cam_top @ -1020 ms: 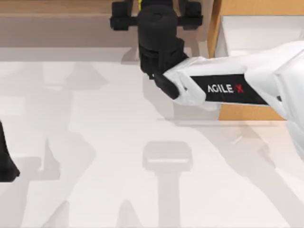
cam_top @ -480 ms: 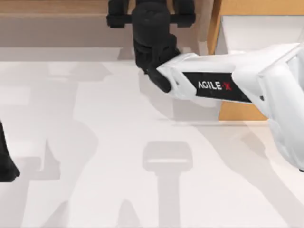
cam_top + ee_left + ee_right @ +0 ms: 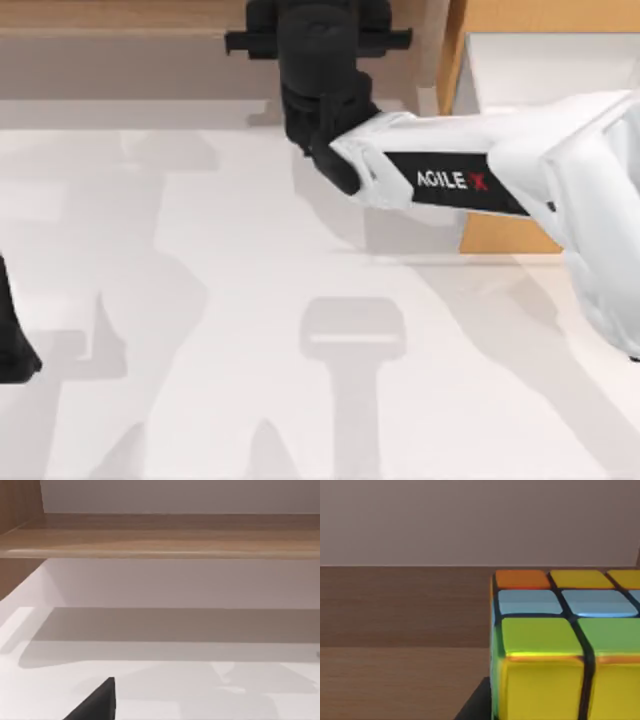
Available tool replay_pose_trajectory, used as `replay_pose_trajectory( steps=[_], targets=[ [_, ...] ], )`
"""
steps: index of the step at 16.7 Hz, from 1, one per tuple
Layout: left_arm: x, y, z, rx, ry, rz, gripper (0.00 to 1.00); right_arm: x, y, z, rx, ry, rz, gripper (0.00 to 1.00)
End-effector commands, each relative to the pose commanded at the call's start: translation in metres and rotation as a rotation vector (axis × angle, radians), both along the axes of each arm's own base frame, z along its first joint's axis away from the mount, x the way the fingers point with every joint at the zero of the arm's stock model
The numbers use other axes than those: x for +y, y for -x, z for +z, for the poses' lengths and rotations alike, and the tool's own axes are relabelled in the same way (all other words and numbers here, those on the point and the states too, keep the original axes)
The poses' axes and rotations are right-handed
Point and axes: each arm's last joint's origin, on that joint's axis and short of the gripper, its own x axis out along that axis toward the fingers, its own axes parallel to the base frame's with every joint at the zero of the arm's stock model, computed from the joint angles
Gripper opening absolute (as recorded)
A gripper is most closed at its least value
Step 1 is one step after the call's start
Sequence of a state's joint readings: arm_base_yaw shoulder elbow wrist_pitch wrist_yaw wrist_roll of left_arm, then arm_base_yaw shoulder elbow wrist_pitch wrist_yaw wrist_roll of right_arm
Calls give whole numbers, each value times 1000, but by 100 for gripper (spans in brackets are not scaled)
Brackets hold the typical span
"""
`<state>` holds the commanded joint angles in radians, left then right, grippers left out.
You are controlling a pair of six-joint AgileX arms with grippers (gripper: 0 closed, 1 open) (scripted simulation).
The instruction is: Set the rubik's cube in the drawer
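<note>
The rubik's cube (image 3: 565,645) looms very close in the right wrist view, its yellow, green, blue and orange squares set in a dark grid. In the top view my right gripper (image 3: 320,18) is at the table's far edge, centre, over the shelf, with its black fingers drawn in around the cube, which it hides from above. The drawer (image 3: 545,70), orange-tan with a white interior, stands open at the far right, just right of the gripper. My left arm (image 3: 10,345) is parked at the left edge.
A long brown wooden shelf (image 3: 120,20) runs along the far side of the table, also visible in the left wrist view as the shelf (image 3: 165,535). My white right forearm (image 3: 470,180) crosses in front of the drawer. The white tabletop (image 3: 200,330) lies in front.
My right gripper moved a little left and farther back over the shelf, and its fingers drew closer together. The left arm stayed still.
</note>
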<state>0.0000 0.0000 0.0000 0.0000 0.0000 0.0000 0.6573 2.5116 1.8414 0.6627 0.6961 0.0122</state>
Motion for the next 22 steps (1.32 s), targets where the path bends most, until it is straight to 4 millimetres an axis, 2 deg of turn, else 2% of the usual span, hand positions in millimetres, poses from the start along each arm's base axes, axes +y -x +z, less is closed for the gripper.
replay_pose_trajectory(
  steps=[5,6,15,19,20,22],
  targets=[
    [0,0,0,0,0,0,100,0,0,0,0,0,0,2],
    [0,0,0,0,0,0,100,0,0,0,0,0,0,0],
    [0,0,0,0,0,0,100,3,2,3,-4,-6,8,0],
    [0,0,0,0,0,0,100,31,31,47,-88,-89,100,0],
    [0,0,0,0,0,0,100,38,40,53,-109,-113,123,0],
    [0,0,0,0,0,0,100,47,53,49,-125,-143,151,0]
  ],
)
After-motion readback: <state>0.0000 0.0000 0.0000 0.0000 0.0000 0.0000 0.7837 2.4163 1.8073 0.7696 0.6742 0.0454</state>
